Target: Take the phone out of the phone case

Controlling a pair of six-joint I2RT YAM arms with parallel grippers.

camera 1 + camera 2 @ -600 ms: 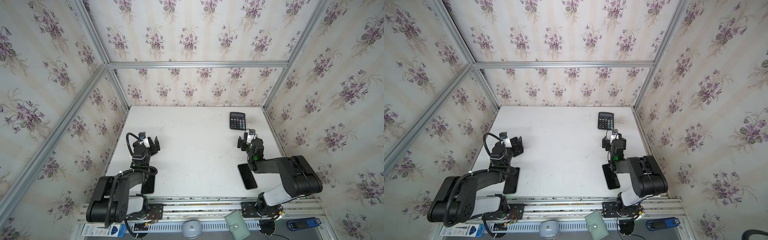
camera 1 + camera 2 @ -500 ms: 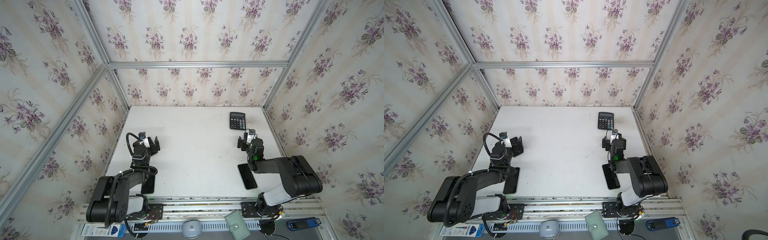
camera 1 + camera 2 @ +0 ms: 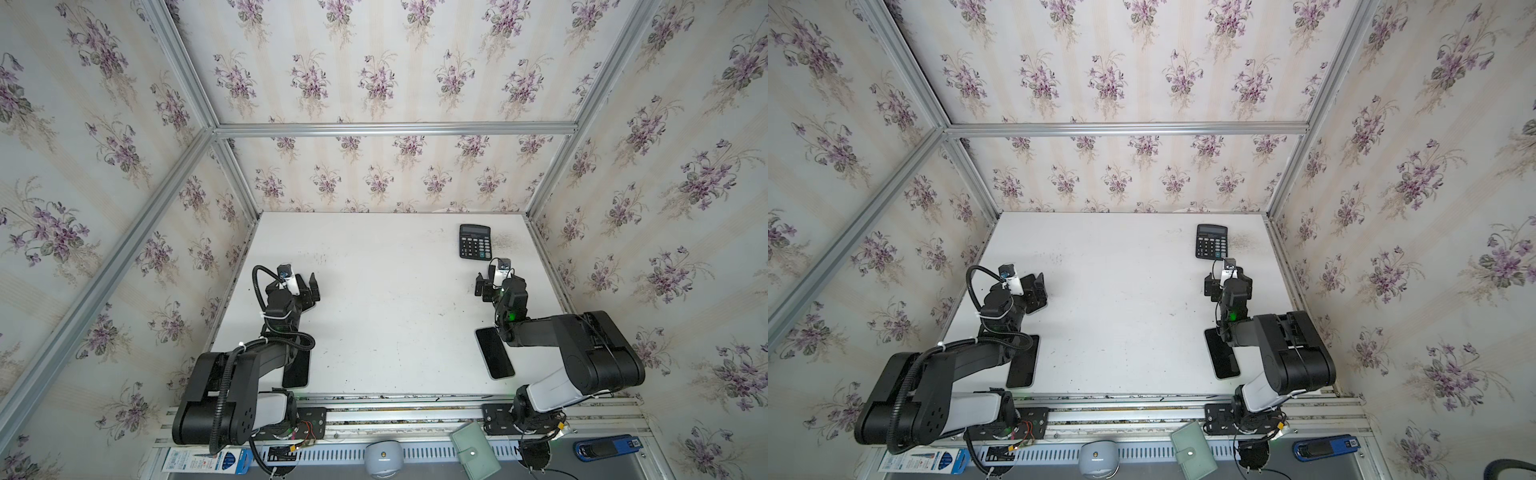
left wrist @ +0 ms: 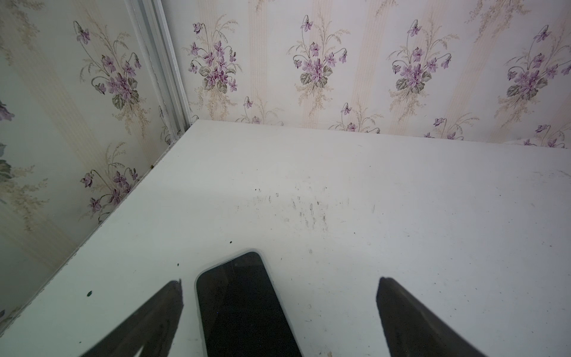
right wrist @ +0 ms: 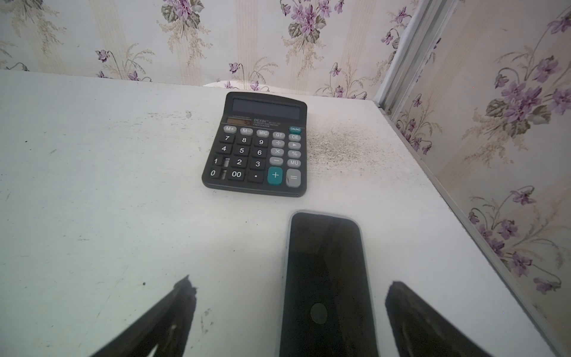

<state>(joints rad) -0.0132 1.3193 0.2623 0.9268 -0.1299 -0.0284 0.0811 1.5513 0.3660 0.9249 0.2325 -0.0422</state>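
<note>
White table (image 3: pixel 395 311) seen from above. The left claw (image 3: pixel 308 286) and right claw (image 5: pixel 290 283) both gape wide, holding nothing. Two thin dark slabs lie flat on each side, one of the right pair (image 5: pixel 327 278) near a calculator (image 5: pixel 256 148). Which one has the phone inside is unclear. Likely risk: a pinch may skid the slab, or clamp phone and case together

A black calculator (image 3: pixel 475 242) lies face up near the far right corner of the white table (image 3: pixel 395 311), with a patch of dark specks (image 5: pixel 340 148) just beside it. Violet-flowered wallpaper (image 3: pixel 374 75) lines the walls. Below the front rail (image 3: pixel 395 411) sit a green wallet (image 3: pixel 475 453), a grey domed gadget (image 3: pixel 383 457), a blue-and-white box (image 3: pixel 208 460) and a blue object (image 3: pixel 606 448).
</note>
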